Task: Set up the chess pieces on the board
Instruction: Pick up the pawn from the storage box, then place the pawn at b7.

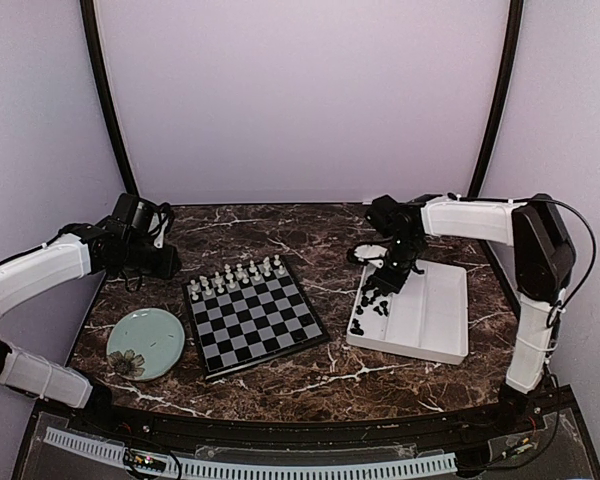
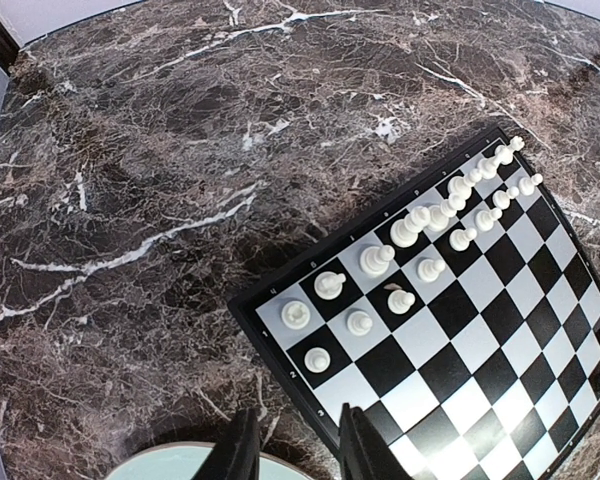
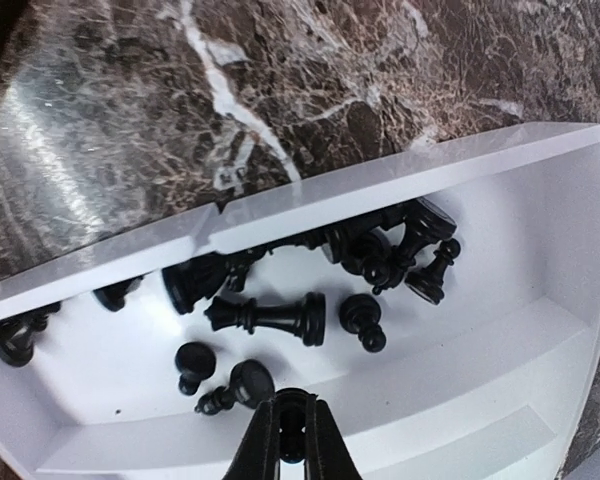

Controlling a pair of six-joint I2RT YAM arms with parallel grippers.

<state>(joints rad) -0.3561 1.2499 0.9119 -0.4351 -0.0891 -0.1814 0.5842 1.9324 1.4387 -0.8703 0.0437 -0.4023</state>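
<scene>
A: Right gripper [image 3: 290, 402] sits low in the tray [image 3: 540, 260], tips pinched together just beside a fallen pawn [image 3: 245, 382]; whether anything is caught between them, I can't tell.

B: Left gripper [image 2: 298, 425] hangs just off a corner of the board [image 2: 480, 350]; fingers apart, nothing in them.

A: White pieces [image 1: 238, 275] stand in two rows on the board's far side; black pieces [image 3: 270, 315] lie jumbled in the tray's trough nearest the board, several on their sides, some touching.

B: Light, hard, slick plastic, I'd say; a skewed pinch could squirt one out; best taken across the narrow neck under the head, or across the stem where one lies flat.

A: The loose ones mid-trough look easier than the clump against the wall; little room for fingers there.

B: Edges to mind: the tray's raised rim, and the ridge [image 3: 460, 365] on the gripper's side of the trough; I'd lift straight up before heading across.

A: After that, bare worktop [image 1: 330, 240] between tray and board; the board's near rows hold only a couple of black pieces at the right corner, so landing room looks generous; the plate [image 1: 150, 335] sits just beside the board's left edge, off the route.
</scene>
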